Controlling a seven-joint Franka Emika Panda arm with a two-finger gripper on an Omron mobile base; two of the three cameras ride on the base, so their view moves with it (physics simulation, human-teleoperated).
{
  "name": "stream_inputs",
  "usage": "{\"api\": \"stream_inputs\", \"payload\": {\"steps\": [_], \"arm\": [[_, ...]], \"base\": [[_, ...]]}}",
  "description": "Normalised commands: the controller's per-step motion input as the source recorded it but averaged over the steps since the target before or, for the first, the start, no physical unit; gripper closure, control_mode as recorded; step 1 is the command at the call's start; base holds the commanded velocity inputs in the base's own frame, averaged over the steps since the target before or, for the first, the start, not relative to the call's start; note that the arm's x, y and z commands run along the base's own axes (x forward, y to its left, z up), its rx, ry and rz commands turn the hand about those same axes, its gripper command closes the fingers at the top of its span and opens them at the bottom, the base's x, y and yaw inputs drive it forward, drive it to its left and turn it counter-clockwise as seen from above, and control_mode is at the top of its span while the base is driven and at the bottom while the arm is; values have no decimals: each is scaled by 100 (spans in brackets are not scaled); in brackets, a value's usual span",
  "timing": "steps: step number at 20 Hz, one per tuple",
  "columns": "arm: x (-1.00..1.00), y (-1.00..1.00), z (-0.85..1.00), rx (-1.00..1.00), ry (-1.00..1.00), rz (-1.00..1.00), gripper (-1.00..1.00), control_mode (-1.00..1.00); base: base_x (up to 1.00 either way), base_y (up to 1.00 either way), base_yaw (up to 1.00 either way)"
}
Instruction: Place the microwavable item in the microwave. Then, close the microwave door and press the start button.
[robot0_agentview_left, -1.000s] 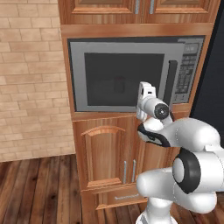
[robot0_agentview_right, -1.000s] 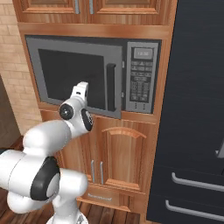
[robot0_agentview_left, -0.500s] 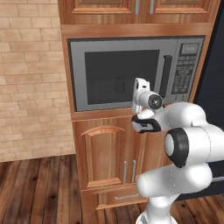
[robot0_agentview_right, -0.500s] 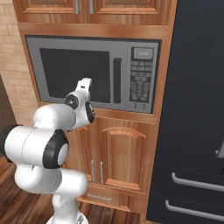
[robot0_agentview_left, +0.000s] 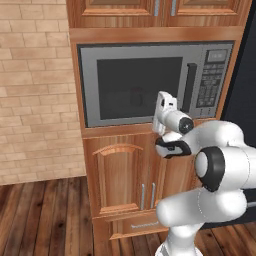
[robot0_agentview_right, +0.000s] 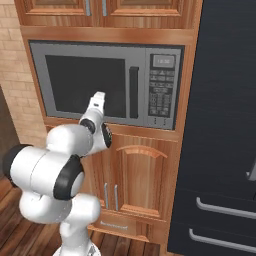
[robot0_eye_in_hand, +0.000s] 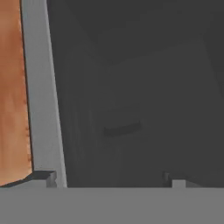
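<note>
Grey-framed microwave door (robot0_agentview_left: 137, 85) with dark window shut, frame centre; small dark cup (robot0_agentview_left: 136, 95) faintly visible behind glass. White two-finger gripper (robot0_eye_in_hand: 113, 179) spread wide, empty, against door. Grey keypad panel (robot0_agentview_right: 162, 90) right, likely next.

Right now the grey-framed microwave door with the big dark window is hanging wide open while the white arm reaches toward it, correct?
Not quite. The grey-framed microwave door with the dark window is shut, flush against the keypad panel, as the right base view shows. The white arm's gripper does reach toward its window.
</note>
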Motion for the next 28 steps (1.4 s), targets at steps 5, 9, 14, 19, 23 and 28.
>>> {"api": "stream_inputs", "payload": {"steps": [5,9,14,19,23,28], "arm": [[-100,-26,53,0,0,4,-100,-100],[-97,-44,59,0,0,2,-100,-100],[-72,-89,60,5,7,2,-100,-100],[-56,-100,43,13,13,3,-100,-100],[-53,-100,22,15,7,4,-100,-100],[-26,-77,0,18,3,2,-100,-100]], "base": [[0,0,0],[0,0,0],[0,0,0],[0,0,0],[0,0,0],[0,0,0]]}}
